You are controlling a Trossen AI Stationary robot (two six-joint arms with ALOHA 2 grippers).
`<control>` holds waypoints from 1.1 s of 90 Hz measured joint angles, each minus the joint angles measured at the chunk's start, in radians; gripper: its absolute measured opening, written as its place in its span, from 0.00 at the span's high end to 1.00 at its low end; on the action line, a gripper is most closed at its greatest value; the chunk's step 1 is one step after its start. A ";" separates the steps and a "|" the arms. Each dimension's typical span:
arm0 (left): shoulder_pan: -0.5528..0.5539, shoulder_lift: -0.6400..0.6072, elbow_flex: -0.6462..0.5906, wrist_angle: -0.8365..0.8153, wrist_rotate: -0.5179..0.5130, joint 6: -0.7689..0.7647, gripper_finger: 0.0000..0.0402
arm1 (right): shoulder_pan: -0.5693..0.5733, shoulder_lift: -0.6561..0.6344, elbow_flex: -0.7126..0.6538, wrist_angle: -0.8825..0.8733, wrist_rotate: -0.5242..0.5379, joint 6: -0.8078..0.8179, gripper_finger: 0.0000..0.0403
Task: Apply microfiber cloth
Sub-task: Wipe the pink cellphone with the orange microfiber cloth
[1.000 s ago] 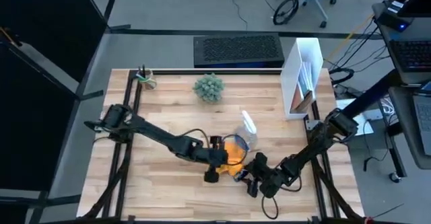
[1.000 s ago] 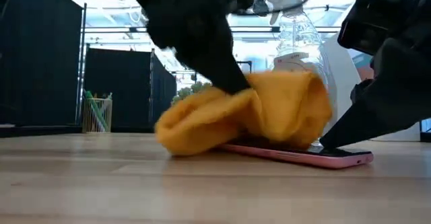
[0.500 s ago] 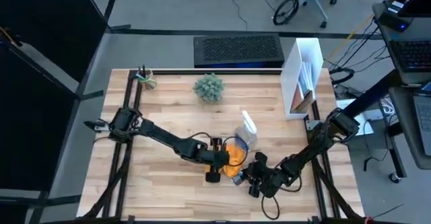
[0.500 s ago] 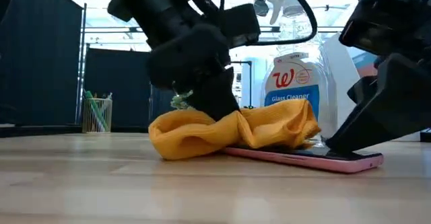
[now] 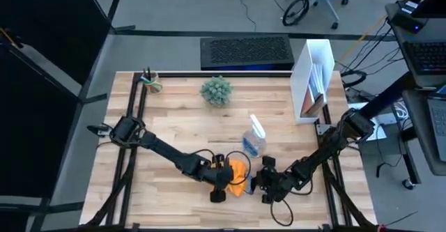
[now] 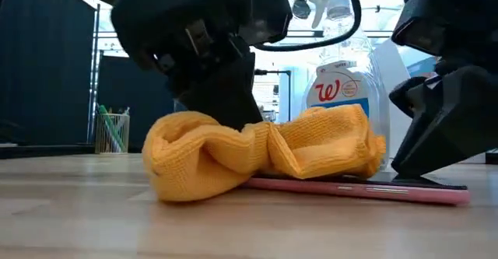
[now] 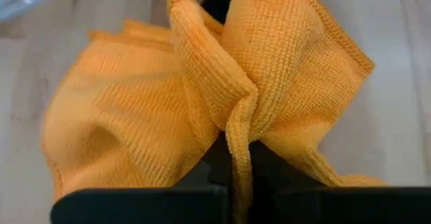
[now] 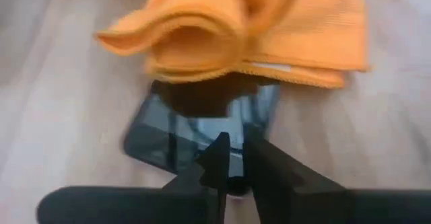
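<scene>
The orange microfiber cloth (image 6: 257, 154) lies bunched over one end of a black smartphone in a pink case (image 6: 366, 187), which rests flat on the table near its front edge. My left gripper (image 5: 228, 178) is shut on the cloth from above; in the left wrist view the cloth (image 7: 155, 109) fills the picture. My right gripper (image 5: 258, 181) stands at the phone's (image 8: 195, 133) uncovered end, fingers shut and resting on the screen. The clear spray bottle (image 5: 254, 140) stands just behind them. My left gripper pinches a raised fold of the cloth (image 7: 237, 140) between its two fingers, several layers thick. The fingers come from above, slanting down. The rest of the cloth sags slack onto the phone and the table. My right gripper presses its shut fingertips (image 8: 219, 158) down on the phone's screen near its uncovered end (image 8: 236, 133). The fingers slant down from the table's right side. The phone lies flat on the table.
A green plant ball (image 5: 216, 90), a pen cup (image 5: 150, 81) and a white file holder (image 5: 313, 79) stand along the far side. A black keyboard (image 5: 245, 51) lies beyond the table. Bare wood stretches to the left of the cloth.
My left gripper has moved toward the table's near edge, dragging the bunched cloth along the phone. The cloth has come away from the spray bottle, whose label now shows. My right gripper has kept its fingers on the phone.
</scene>
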 joint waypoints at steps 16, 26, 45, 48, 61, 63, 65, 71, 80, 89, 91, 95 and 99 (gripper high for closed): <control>0.012 -0.023 0.032 -0.021 -0.023 0.028 1.00 | -0.017 -0.121 0.000 -0.006 -0.055 0.034 0.92; 0.016 -0.064 0.066 -0.008 -0.033 0.068 1.00 | 0.024 -0.166 0.000 0.007 -0.038 0.133 0.92; 0.017 -0.072 0.068 0.047 -0.020 0.161 1.00 | 0.101 -0.044 0.001 0.067 0.089 0.274 0.92; 0.020 -0.065 0.069 0.076 -0.005 0.169 1.00 | 0.101 -0.016 0.001 0.095 0.089 0.290 0.92; 0.027 -0.017 0.070 0.114 0.039 0.221 1.00 | 0.096 0.082 0.002 0.184 0.100 0.316 0.92; 0.028 -0.007 0.070 0.120 0.043 0.229 1.00 | 0.093 0.088 0.002 0.190 0.100 0.315 0.92; 0.029 0.002 0.070 0.119 0.049 0.237 1.00 | 0.091 0.091 0.003 0.191 0.096 0.315 0.92; 0.033 0.027 0.069 0.114 0.066 0.240 1.00 | 0.085 0.096 0.005 0.184 0.077 0.319 0.92; 0.038 0.071 0.071 0.102 0.068 0.239 1.00 | 0.086 0.097 0.007 0.163 0.063 0.327 0.92; 0.041 0.083 0.076 0.069 0.058 0.236 1.00 | 0.089 0.097 0.007 0.157 0.060 0.329 0.92; 0.041 0.083 0.078 0.054 0.054 0.233 1.00 | 0.090 0.097 0.007 0.155 0.059 0.330 0.92; 0.042 0.081 0.079 0.027 0.038 0.219 1.00 | 0.094 0.098 0.007 0.152 0.060 0.330 0.92; 0.042 0.074 0.078 -0.013 0.011 0.211 1.00 | 0.101 0.098 0.007 0.141 0.059 0.331 0.92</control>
